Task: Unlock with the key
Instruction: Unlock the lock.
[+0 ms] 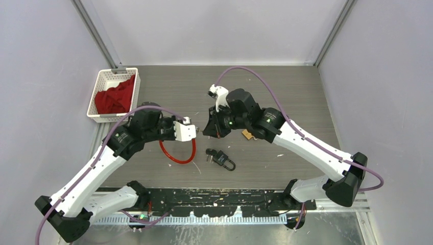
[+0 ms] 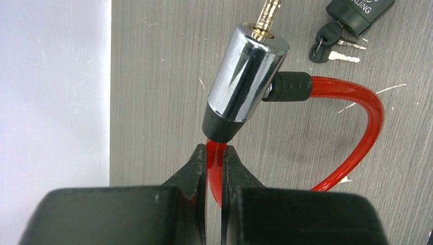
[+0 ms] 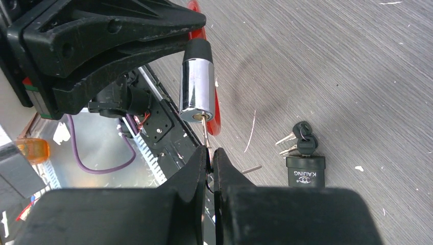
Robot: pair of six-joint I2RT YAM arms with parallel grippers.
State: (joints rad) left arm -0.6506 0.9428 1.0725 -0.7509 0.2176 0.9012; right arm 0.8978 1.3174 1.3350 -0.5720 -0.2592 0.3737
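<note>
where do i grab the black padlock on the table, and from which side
Take the black rectangular padlock by its body, from straight above, claw closing across its two side edges. It lies flat on the grey table, shackle at one end and keys at the other, leaving those edges free.

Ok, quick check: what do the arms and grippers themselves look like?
The left arm and right arm have white links with black joint housings. A purple cable loops along each. The left gripper and right gripper have black wedge-shaped fingers tapering to narrow tips. A small green light shows near the right wrist.
</note>
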